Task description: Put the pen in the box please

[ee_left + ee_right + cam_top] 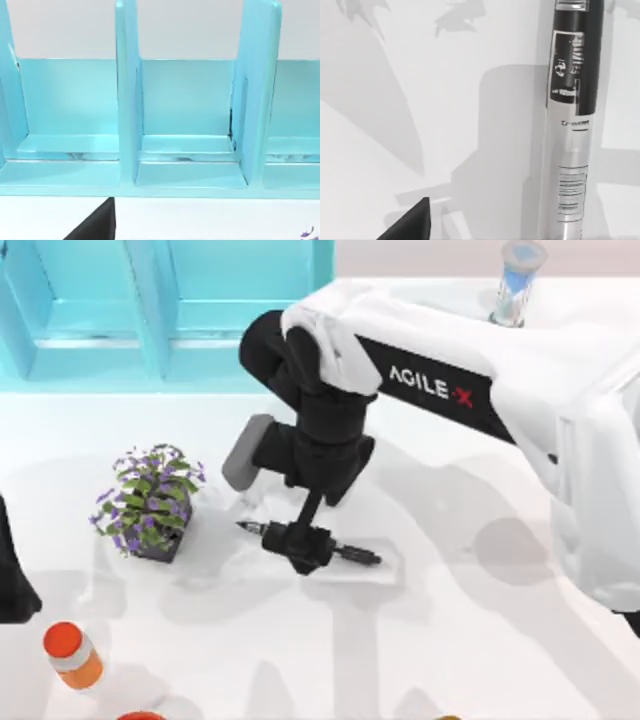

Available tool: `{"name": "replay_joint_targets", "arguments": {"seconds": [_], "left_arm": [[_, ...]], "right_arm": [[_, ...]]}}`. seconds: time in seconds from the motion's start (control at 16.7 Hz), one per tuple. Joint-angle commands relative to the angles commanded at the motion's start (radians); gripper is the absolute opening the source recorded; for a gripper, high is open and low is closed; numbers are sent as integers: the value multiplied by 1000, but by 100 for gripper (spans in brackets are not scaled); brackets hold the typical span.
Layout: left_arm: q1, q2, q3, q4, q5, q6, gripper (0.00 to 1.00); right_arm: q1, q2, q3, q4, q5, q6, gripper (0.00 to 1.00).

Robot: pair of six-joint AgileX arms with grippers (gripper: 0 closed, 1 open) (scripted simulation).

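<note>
My right gripper [305,545] is down over the middle of the pen [352,552], which lies flat on the table [450,640] just right of the plant [150,500], tip pointing toward the plant. From above, the fingers sit either side of the barrel, but I cannot tell whether they have closed on it or are only straddling it. The right wrist view has the barrel [570,150] running lengthwise close under the camera, off to one side of centre, with one dark fingertip [412,225] at the edge. The step, as I judge it, is the grasp. To do it well: centre the barrel between the fingers, squeeze across it rather than along it, grip near the middle so it does not tip, then lift straight up before travelling. The box [150,330] sits at the back left of the table, well apart from the pen. The left arm is parked at the left edge, its wrist view facing the box's compartments [185,125].
</note>
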Motion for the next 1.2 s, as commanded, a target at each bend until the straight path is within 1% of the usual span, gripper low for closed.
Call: {"name": "replay_joint_targets", "arguments": {"seconds": [0.3, 1.08, 1.14, 1.2], "left_arm": [[0, 0, 0, 0, 0, 0, 100], [0, 0, 0, 0, 0, 0, 100], [0, 0, 0, 0, 0, 0, 100], [0, 0, 0, 0, 0, 0, 100]], "right_arm": [[1, -3, -14, 11, 0, 1, 100], [1, -3, -14, 11, 0, 1, 2], [1, -3, -14, 11, 0, 1, 0], [1, -3, -14, 11, 0, 1, 0]]}}
